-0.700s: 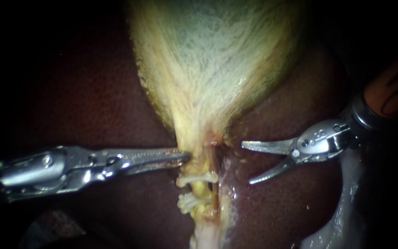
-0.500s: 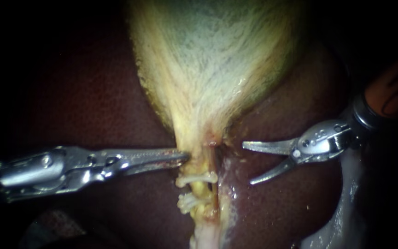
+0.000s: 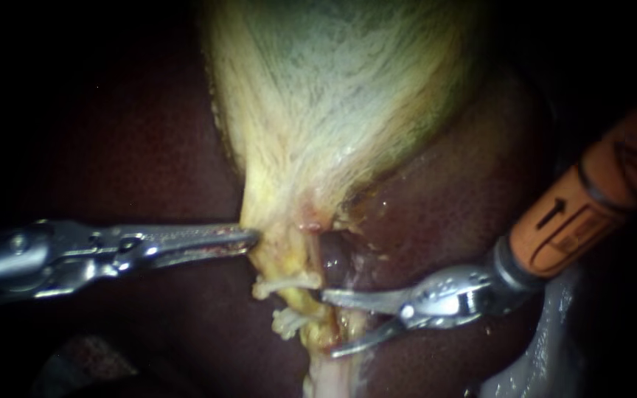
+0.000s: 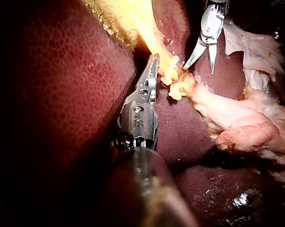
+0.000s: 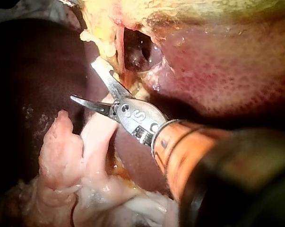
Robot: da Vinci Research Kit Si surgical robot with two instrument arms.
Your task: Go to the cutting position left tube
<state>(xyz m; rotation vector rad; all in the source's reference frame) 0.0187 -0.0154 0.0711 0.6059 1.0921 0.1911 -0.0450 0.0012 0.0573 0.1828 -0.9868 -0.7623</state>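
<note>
The left tube [image 3: 298,301] is a short yellowish strand running down from the neck of the gallbladder, near the middle of the endoscope view, with a thinner reddish tube [image 3: 331,318] close on its right. The liver [image 3: 149,147] fills most of the scene as a dark red, finely mottled bed on both sides. On it lies the gallbladder [image 3: 333,96], pale and yellow-green, broad at the top and narrowing to a yellow neck.

The right instrument [image 3: 331,324] comes in from the right on an orange-sleeved shaft. Its two slim blades are parted with nothing gripped. The upper blade's tip is just beside the left tube's right side, at a level between the two clips. The lower blade points below them. Whether the upper tip touches the tube cannot be told. From the right wrist [image 5: 83,79], the upper blade lies along the reddish tube, and pale loose tissue [image 5: 62,151] sits under the blades.

The left instrument [image 3: 248,237] lies level from the left, its jaws clenched on the yellow edge of the gallbladder's neck. Its own camera [image 4: 154,60] shows the tips buried in that tissue.

On the left tube sit two small white clips, an upper clip [image 3: 285,283] and a lower clip [image 3: 286,323], with bare tube between them.
</note>
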